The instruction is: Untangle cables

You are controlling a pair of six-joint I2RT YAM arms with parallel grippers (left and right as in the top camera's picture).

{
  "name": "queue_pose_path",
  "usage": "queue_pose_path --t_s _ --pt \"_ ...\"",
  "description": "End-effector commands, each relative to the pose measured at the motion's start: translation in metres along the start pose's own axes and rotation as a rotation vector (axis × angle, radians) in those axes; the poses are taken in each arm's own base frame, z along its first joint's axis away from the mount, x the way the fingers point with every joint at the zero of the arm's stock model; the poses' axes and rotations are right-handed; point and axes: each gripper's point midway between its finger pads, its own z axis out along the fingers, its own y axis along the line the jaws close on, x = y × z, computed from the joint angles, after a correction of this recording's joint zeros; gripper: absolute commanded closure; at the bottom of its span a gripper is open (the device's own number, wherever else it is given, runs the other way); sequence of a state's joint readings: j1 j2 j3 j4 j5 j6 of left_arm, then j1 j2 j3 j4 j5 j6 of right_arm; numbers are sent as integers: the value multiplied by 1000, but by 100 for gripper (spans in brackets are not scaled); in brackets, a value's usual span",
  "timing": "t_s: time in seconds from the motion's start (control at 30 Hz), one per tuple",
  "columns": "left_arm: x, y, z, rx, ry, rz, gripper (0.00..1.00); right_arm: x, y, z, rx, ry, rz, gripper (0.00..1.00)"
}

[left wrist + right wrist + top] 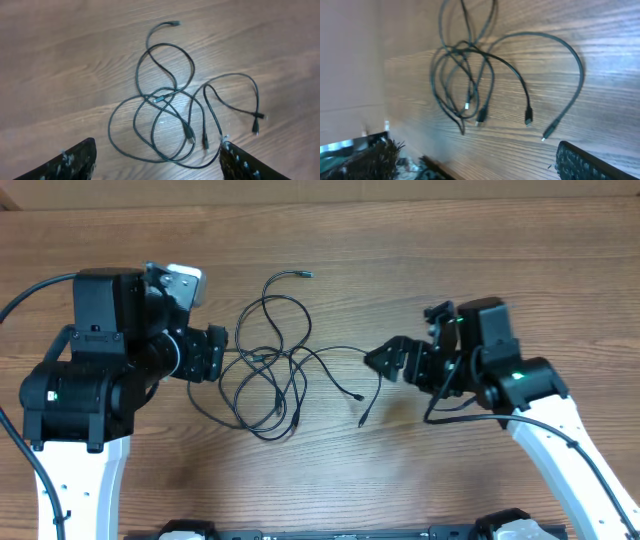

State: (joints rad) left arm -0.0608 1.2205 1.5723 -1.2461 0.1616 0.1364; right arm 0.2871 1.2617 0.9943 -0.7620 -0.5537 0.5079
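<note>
1. A brown wood-grain tabletop (420, 480) fills the overhead view, with a paler strip along the top edge.
2. At centre left, the black two-finger left gripper (220, 352) has its fingers spread wide and grips nothing.
3. At centre right, the black two-finger right gripper (376, 360) is likewise spread and empty.
4. The thin black cables (270, 375) lie in tangled loops on the wood between both grippers, with the knot nearer the left one.

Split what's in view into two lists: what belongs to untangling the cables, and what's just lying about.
Belongs to the job:
- the cables, a loose black tangle in the middle of the table
- the left arm and the right arm, one on each side of the tangle, jaws open

Just lying about:
- only the wooden table underneath
</note>
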Motion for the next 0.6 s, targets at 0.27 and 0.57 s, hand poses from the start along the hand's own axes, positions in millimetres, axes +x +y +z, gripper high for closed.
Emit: queue_pose_path --t_s 0.27,0.57 --pt "3 26 11 51 27 40 0 25 2 20 154 17 -48 0" --pt "14 24 42 150 130 47 0 26 9 22 121 22 -60 0"
